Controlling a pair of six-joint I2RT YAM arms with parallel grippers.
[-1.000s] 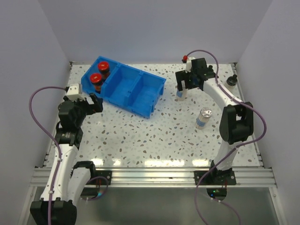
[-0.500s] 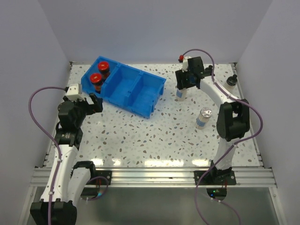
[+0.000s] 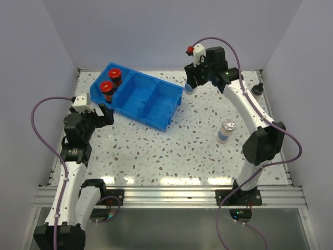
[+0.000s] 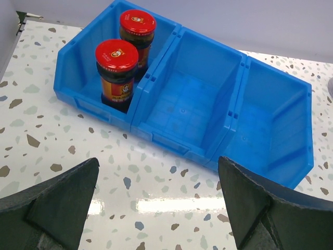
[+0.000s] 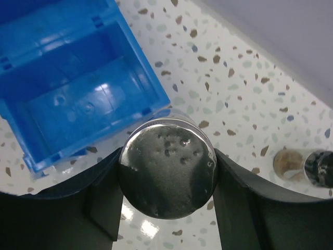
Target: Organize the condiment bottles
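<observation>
My right end effector (image 3: 193, 82) is clamped on a silver-capped jar (image 5: 167, 174): upright, long axis vert., cap toward wrist cam. Blue bin (image 5: 73, 83) end compartment sits just beside it. My left end effector (image 4: 158, 205): fingers apart.

Two jars (image 3: 107, 88) are set in the bin's (image 3: 162, 119) leftmost compartment. A third jar (image 3: 226, 130) is stood well right of the bin, a fourth jar (image 5: 167, 174) held beside its right end.

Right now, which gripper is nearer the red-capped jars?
Left. The left gripper is open just in front of the red-capped jars; the right gripper, shut on a silver-capped jar, is past the opposite end of the bin.
</observation>
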